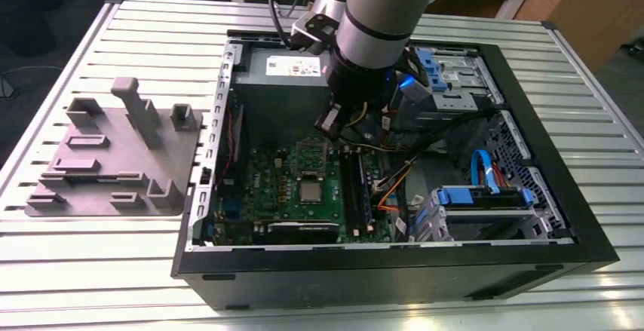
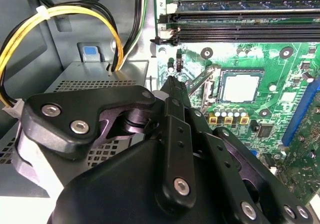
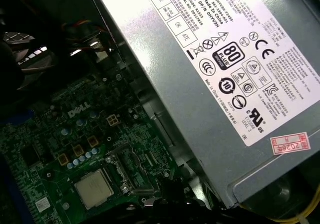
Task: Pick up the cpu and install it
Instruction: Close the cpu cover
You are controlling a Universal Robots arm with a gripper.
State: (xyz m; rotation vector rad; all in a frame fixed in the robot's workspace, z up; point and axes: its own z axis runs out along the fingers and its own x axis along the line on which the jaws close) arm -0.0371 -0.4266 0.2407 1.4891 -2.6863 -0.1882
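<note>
The cpu (image 1: 310, 190) is a small square chip with a silver-grey top, lying flat in its socket on the green motherboard (image 1: 292, 203) inside the open computer case. In both wrist views the cpu (image 2: 241, 87) (image 3: 93, 189) sits level, and a metal socket frame (image 3: 131, 170) stands open right beside it. My gripper (image 1: 335, 125) hangs above the board's far end near the power supply, a short way from the chip. Its black fingers (image 2: 173, 101) come together to a narrow tip, shut, with nothing between them.
The grey power-supply box (image 1: 286, 67) (image 3: 225, 83) stands close beside the gripper. Yellow and black cables (image 2: 75, 21) run over it. Black memory slots (image 2: 240, 21) lie next to the socket. A grey tray with posts (image 1: 90, 188) lies outside the case on the exterior view's left. Drive bays (image 1: 483, 199) fill the right.
</note>
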